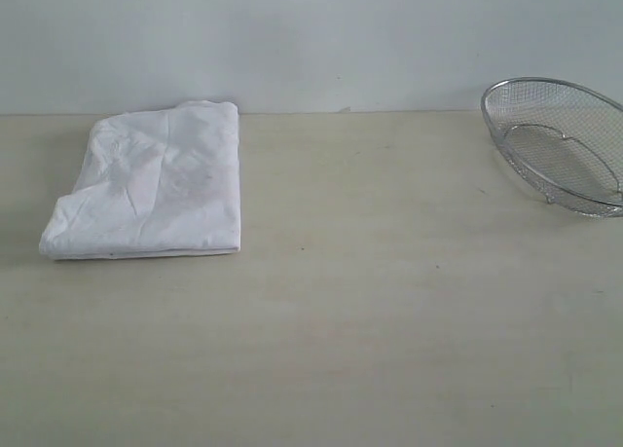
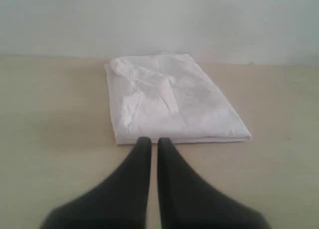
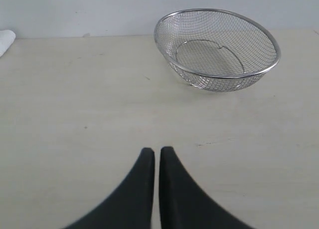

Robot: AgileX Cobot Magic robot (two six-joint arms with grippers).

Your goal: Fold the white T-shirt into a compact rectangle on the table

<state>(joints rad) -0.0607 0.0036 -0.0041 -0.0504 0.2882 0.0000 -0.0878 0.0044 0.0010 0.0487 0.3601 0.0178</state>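
The white T-shirt [image 1: 146,184] is lying folded, a wrinkled rectangle at the surface's [image 1: 389,320] back left. The left tool [image 2: 150,141] is hovering near its edge, pinched together, gripping nothing; the right tool [image 3: 153,151] likewise, facing the mesh basket [image 1: 560,140], which the exterior view is cutting off.

Of the robot only the jaws show, each in its own wrist view. The left jaws are two matte black fingers [image 2: 124,194], broad at the base, sweeping inward in a smooth curve to slim, rounded tips. The right jaws' fingers [image 3: 127,199] match: same black, same horn-like taper, smooth-surfaced
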